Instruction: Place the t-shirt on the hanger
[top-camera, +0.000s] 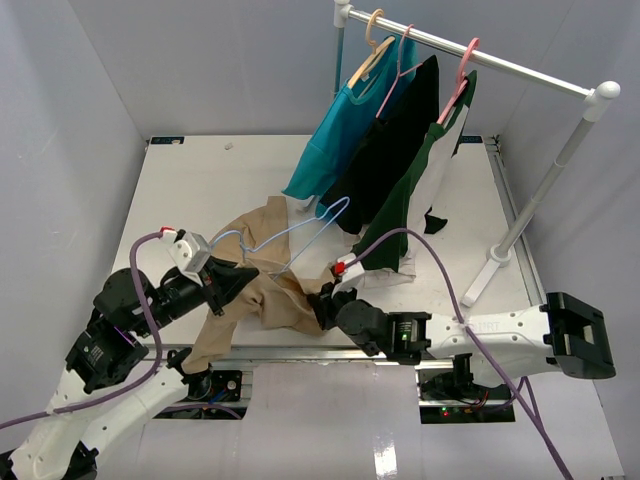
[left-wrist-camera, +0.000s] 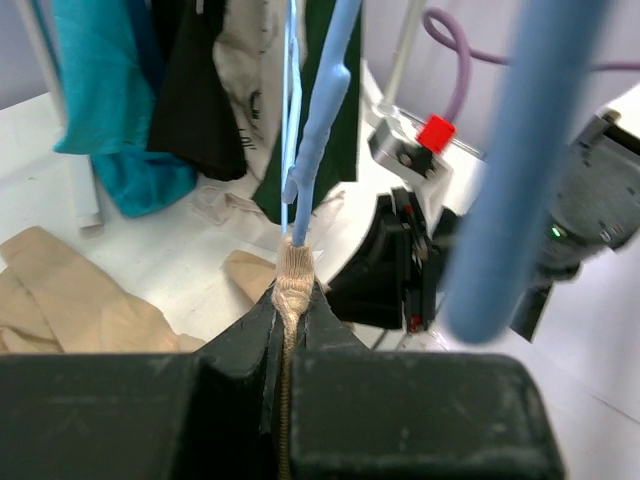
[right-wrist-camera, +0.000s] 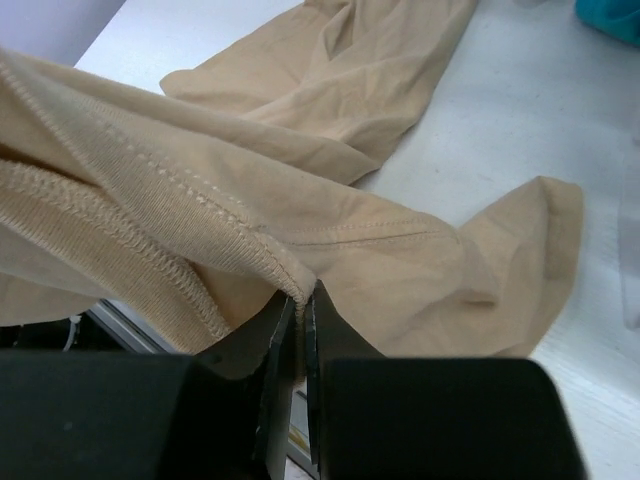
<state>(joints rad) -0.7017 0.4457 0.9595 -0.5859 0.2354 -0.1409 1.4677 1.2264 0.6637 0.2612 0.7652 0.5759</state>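
1. T-shirt (top-camera: 272, 292), tan, lies bunched on the table (top-camera: 200, 175), stretched between the two hands. The left gripper (top-camera: 248, 279) pinches a ribbed fold of it and the right gripper (top-camera: 322, 300) pinches its right end. The light-blue hanger (top-camera: 338, 204) slants away beyond both hands, towards the clothes rail (top-camera: 480, 55).
2. In the left wrist view, the left gripper (left-wrist-camera: 290, 302) is clamped tight on a ribbed fold of t-shirt (left-wrist-camera: 50, 290). The hanger (left-wrist-camera: 320, 120) rises from that fold just past the fingertips. More tan cloth lies on the table to the hand's left.
3. In the right wrist view, the right gripper (right-wrist-camera: 298, 312) is closed on a stitched hem of the t-shirt (right-wrist-camera: 330, 235). The cloth drapes above the fingers and spreads over the table (right-wrist-camera: 520, 120) ahead.
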